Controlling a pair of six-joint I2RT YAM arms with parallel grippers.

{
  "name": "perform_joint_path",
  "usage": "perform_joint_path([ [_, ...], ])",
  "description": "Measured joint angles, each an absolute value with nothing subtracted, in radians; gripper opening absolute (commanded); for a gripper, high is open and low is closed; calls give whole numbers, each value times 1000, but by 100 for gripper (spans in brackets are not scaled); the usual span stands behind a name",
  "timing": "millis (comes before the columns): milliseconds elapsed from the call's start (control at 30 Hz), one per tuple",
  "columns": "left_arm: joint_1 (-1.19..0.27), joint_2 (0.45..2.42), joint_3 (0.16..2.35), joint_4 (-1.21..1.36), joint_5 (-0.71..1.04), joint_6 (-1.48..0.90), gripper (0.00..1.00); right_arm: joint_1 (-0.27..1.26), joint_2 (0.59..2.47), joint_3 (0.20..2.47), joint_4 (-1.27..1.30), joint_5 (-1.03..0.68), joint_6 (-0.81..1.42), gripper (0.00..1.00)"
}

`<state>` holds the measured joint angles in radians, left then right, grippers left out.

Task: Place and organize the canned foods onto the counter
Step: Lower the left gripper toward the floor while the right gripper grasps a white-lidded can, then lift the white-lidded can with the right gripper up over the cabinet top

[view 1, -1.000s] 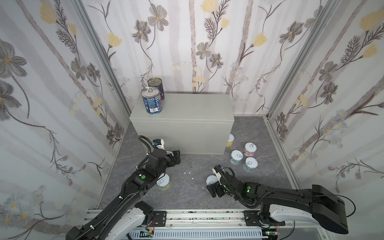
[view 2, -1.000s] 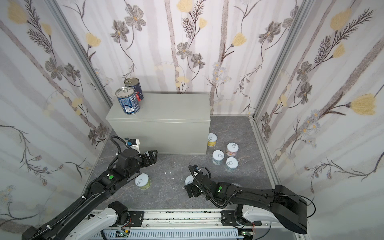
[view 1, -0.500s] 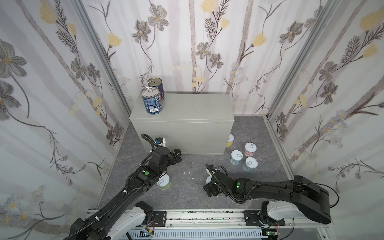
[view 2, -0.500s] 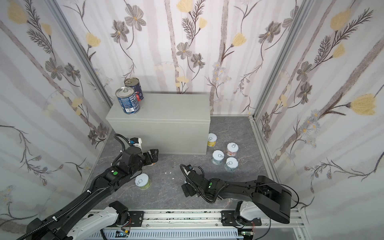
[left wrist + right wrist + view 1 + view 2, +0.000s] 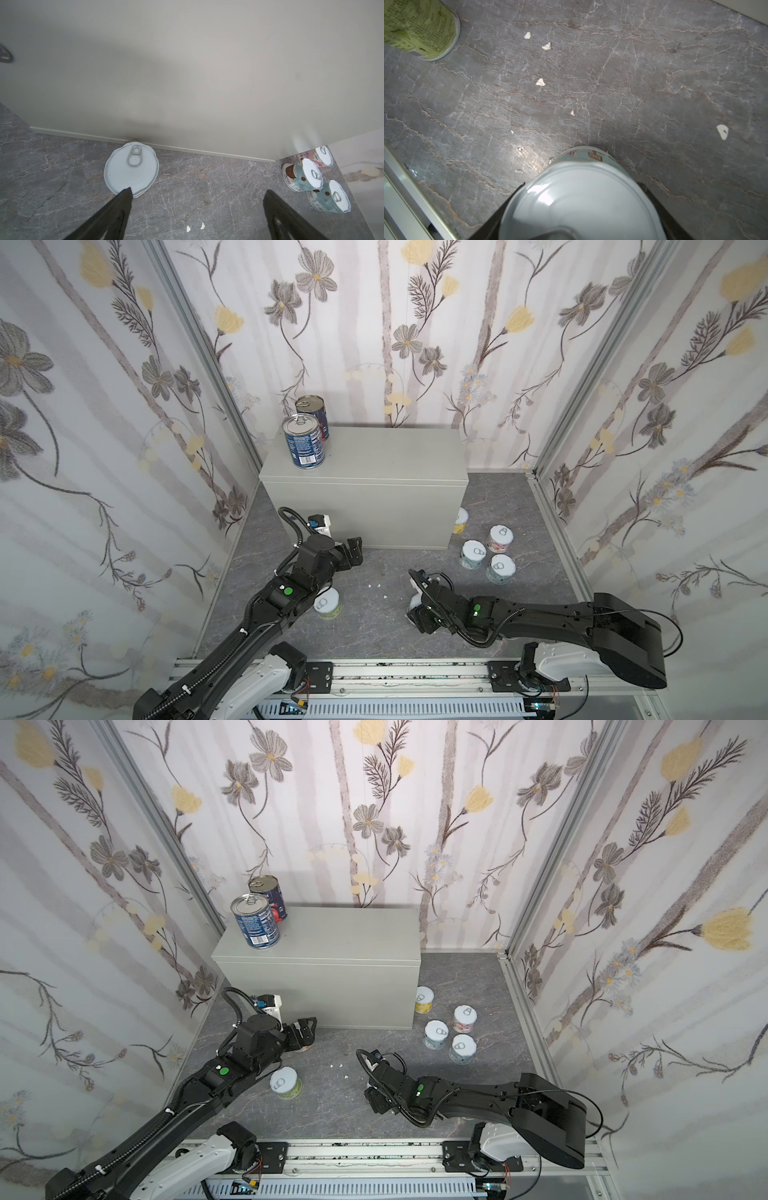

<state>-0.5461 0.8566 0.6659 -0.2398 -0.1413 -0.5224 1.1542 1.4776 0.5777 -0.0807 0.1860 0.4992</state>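
We found the right gripper clasping an upright short can on the floor, jaws against both its sides, axis vertical; the counter lay well beyond and above; the left gripper stood wide open, nearer it

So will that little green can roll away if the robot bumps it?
Probably not: the green can stands upright, short and wide, so it should slide rather than tip. Knocked onto its round side, it likely would roll.
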Motion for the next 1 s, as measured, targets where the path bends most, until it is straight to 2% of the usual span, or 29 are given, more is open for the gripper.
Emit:
perform_joint_path([
  [100,-546,843,677,-240,-112,-512,100,1162,1451,609,-117,201,503,61],
  [333,-547,820,723,-262,-67,-487,100,1170,1365,707,-229,208,478,60],
  [633,-547,803,812,-337,-60,-443,100,1164,1306,993,-428,206,376,59],
  [1000,-547,799,855,-384,-29,-366,100,1016,1377,1359,-627,152,222,57],
])
